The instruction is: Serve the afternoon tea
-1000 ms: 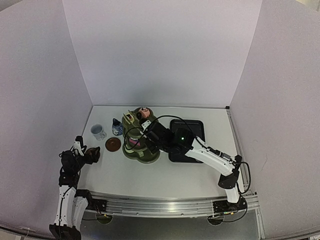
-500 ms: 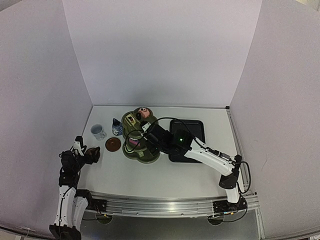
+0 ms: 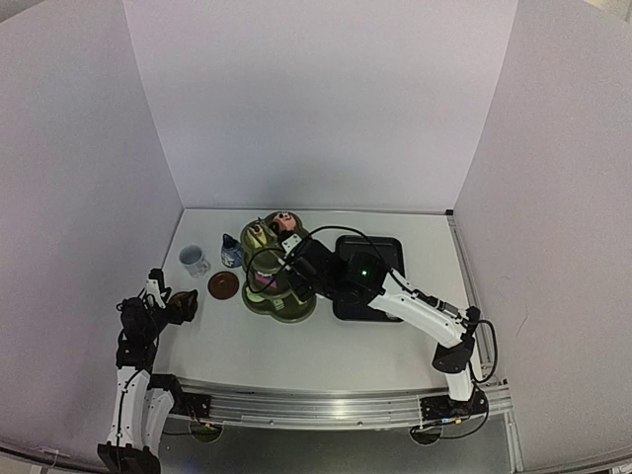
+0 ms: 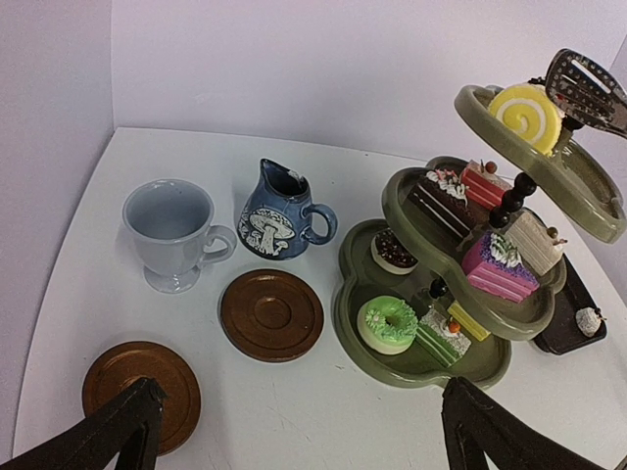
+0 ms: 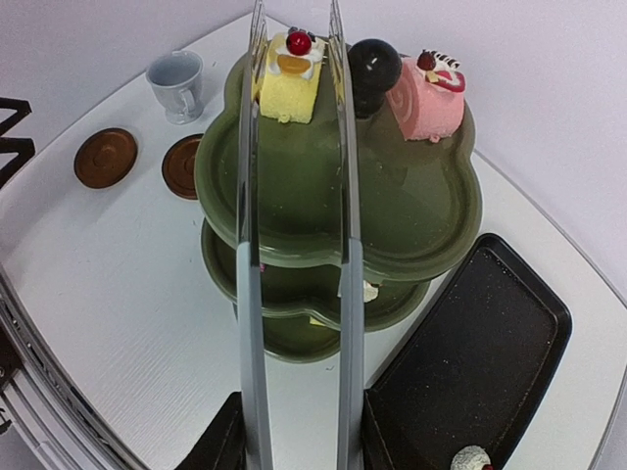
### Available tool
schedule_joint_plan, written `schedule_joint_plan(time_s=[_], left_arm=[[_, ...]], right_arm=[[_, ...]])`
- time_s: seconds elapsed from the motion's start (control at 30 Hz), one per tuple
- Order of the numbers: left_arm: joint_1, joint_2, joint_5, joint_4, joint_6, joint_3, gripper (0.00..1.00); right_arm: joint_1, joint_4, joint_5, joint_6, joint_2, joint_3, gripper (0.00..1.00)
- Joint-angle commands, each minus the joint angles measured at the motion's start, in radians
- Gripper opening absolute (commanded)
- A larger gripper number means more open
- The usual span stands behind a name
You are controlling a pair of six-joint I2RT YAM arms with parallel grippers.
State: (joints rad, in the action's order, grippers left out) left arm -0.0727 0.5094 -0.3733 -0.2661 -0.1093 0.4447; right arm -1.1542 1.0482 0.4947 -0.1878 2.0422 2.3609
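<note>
The dark green three-tier stand (image 3: 279, 288) holds several tiny cakes. Its top tier (image 5: 411, 196) carries a yellow cherry-topped cake (image 5: 291, 73) and a pink roll (image 5: 429, 93). My right gripper (image 5: 299, 441) is shut on metal tongs (image 5: 343, 245), whose tips straddle the yellow cake; I cannot tell if they touch it. My left gripper (image 4: 301, 411) is open and empty, low over the table by one brown coaster (image 4: 137, 387). The second coaster (image 4: 271, 313), the white mug (image 4: 171, 230) and the blue-and-white pot (image 4: 279, 211) stand left of the stand (image 4: 421, 357).
A black rectangular tray (image 5: 480, 352) lies right of the stand with one small white cake (image 5: 470, 458) on it. White walls close in the back and both sides of the table.
My right gripper with the tongs has shifted slightly back over the stand's top tier. The left arm has not moved.
</note>
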Motion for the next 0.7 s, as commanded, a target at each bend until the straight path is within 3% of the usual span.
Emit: schedule_joint_plan(time_s=[0.0,0.67], left_arm=[[-0.001,-0.010,-0.013,-0.001,-0.001,0.024,1.00],[-0.002,-0.002,-0.015,0.007,-0.005,0.021,1.00]], right_arm=[[0.004,-0.028,0.018,0.001,-0.016,0.036,0.34],[0.004,-0.048,0.025,0.026,-0.086,0.069,0.32]])
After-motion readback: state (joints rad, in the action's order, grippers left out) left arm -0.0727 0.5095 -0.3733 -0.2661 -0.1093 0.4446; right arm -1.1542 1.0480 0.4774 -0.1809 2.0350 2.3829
